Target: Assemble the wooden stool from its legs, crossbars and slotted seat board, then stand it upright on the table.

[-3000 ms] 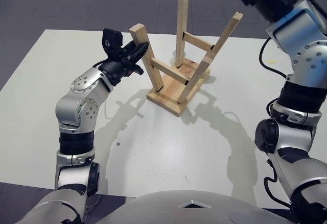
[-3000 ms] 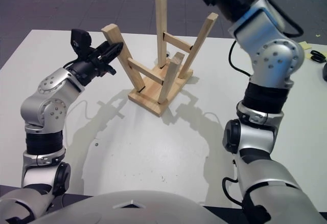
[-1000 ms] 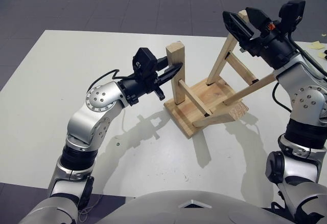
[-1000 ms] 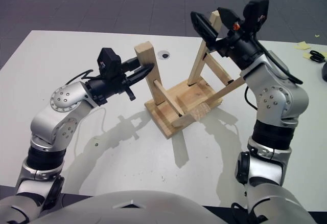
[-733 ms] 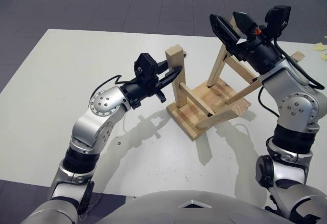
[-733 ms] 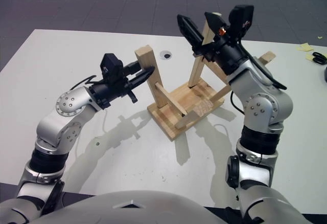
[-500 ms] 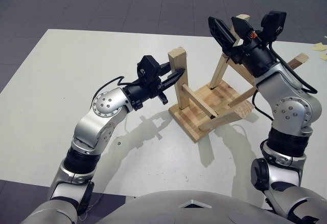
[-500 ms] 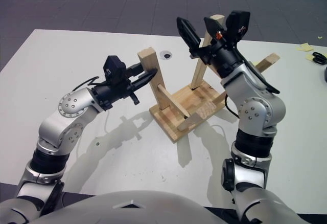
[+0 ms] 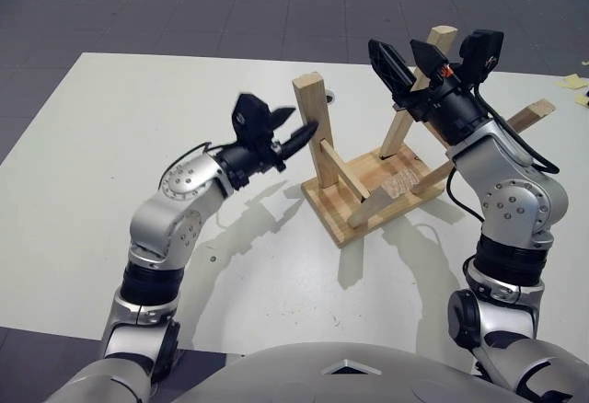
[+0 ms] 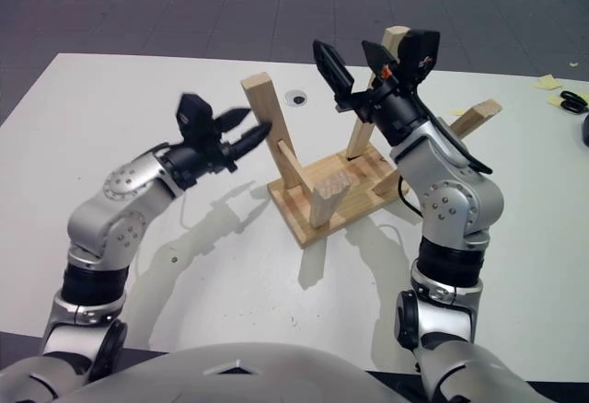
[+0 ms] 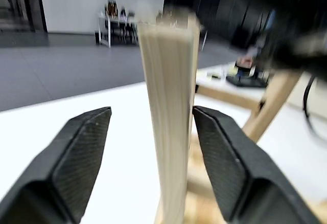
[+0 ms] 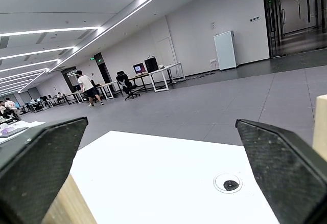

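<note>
The stool (image 9: 339, 212) sits upside down just right of the middle of the head view, seat board (image 9: 405, 182) down on the white table (image 9: 92, 145) and legs poking up; it looks a bit tilted, though I can't say for sure. The left gripper (image 9: 293, 129) comes in from the left of centre, level with the upper part of the near leg (image 9: 313, 118); its fingers (image 11: 76, 157) are spread fairly wide, and in the left wrist view that leg stands right in the gap with daylight only on its left side, so it isn't gripping anything. The right gripper (image 9: 396, 49) is in the upper right of the frame, up by the top of the back leg (image 9: 402, 132); jaws gaping wide, nothing held, and I can't tell whether the leg is between them or just beside. A crossbar (image 9: 345, 168) runs down from the near leg toward the board; another leg (image 9: 529, 113) sticks out slanted toward the right edge.
</note>
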### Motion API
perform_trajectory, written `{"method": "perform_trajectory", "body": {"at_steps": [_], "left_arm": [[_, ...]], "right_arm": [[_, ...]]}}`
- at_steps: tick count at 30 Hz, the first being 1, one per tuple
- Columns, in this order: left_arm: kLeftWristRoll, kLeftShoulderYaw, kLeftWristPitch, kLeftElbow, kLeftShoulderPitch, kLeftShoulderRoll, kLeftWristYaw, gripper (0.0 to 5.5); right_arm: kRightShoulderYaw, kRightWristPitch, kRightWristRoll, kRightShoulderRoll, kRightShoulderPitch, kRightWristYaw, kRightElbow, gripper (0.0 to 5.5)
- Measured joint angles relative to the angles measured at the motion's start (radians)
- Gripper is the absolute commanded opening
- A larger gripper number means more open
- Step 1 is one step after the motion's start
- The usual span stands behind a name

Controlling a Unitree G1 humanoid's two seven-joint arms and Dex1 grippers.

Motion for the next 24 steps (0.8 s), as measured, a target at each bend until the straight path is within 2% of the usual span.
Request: {"method": "perform_trajectory", "body": {"at_steps": [6, 11, 15, 19, 21, 24], "left_arm": [[-0.227, 0.179, 0.085, 0.024, -0.170, -0.007, 0.038, 4.50], [-0.080, 0.162, -0.040, 0.256, -0.433, 0.015, 0.001, 5.29], [0.019, 0.109, -0.108, 0.485, -0.542, -0.023, -0.056, 5.37], [0.010, 0.107, -0.082, 0.516, -0.558, -0.055, -0.089, 5.37], [0.025, 0.095, -0.069, 0.529, -0.538, -0.058, -0.090, 5.37], [0.053, 0.047, -0.028, 0.523, -0.403, -0.082, -0.087, 5.37]], "right_arm": [[0.007, 0.000, 0.000, 0.001, 0.007, 0.008, 0.000, 5.40], [0.008, -0.015, -0.004, 0.016, 0.007, 0.002, 0.008, 5.40], [0.012, -0.027, -0.016, 0.035, -0.005, -0.006, 0.027, 5.40], [0.009, -0.030, -0.015, 0.040, -0.029, -0.010, 0.037, 5.40], [0.018, -0.028, -0.027, 0.042, -0.013, -0.019, 0.041, 5.40], [0.073, 0.001, -0.107, 0.037, 0.083, -0.055, 0.049, 5.40]]}}
